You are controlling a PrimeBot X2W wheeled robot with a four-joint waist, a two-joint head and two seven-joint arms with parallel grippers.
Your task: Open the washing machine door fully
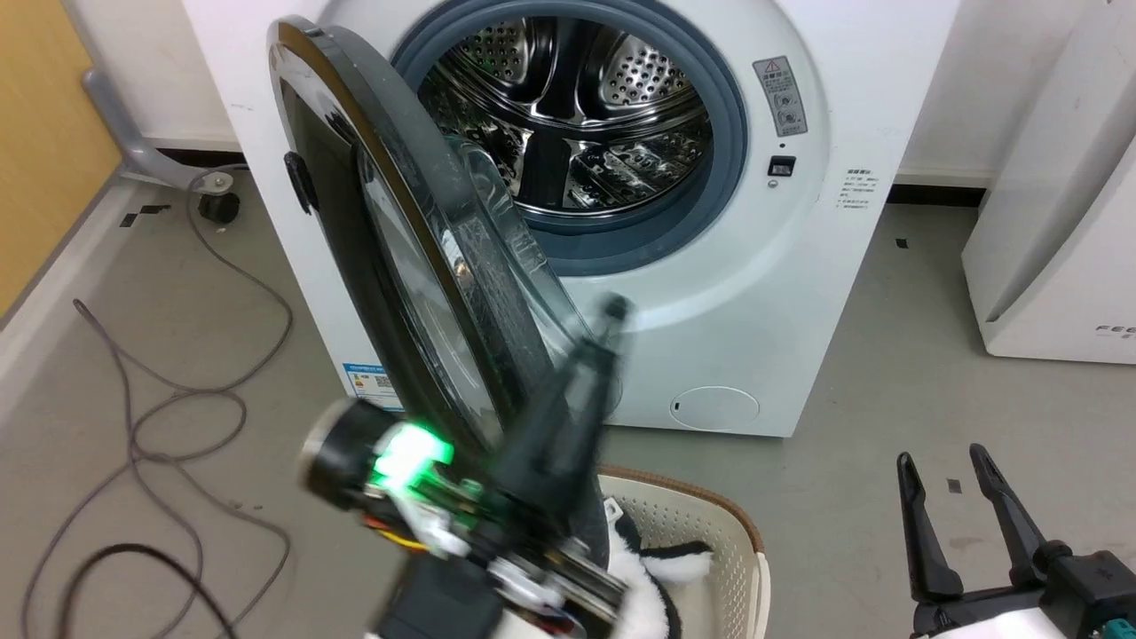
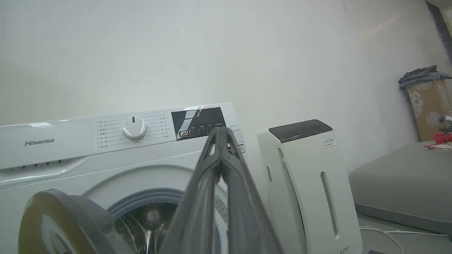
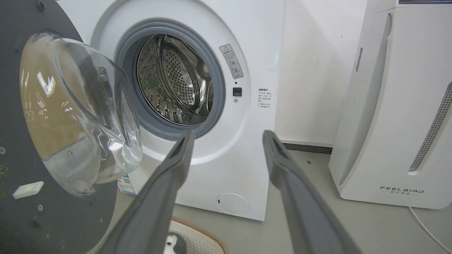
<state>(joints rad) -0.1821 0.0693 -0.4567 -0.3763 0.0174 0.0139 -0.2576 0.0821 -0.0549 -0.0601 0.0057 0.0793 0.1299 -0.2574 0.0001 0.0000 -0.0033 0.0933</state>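
The white washing machine point(image 1: 781, 266) stands with its drum mouth uncovered. Its washing machine door point(image 1: 342, 204) is swung out to the left and seen almost edge-on, with the glass bowl facing the drum. My left gripper point(image 1: 612, 311) is blurred and shut on nothing, its tip just right of the door's lower inner side; I cannot tell if it touches. The left wrist view has those shut fingers point(image 2: 221, 131) before the machine point(image 2: 70, 148), with the door point(image 2: 60, 218) low on the left. My right gripper point(image 1: 954, 461) is open at the lower right, and in its wrist view point(image 3: 227, 135) it points at the machine point(image 3: 254, 46) beside the door point(image 3: 53, 106).
A pale laundry basket point(image 1: 701, 519) holding a black-and-white plush sits on the floor just below the door. Cables point(image 1: 177, 399) trail over the floor at the left. The white FEELBIRD appliance point(image 3: 399, 106) stands right of the machine, and a grey platform point(image 2: 406, 176) lies further right.
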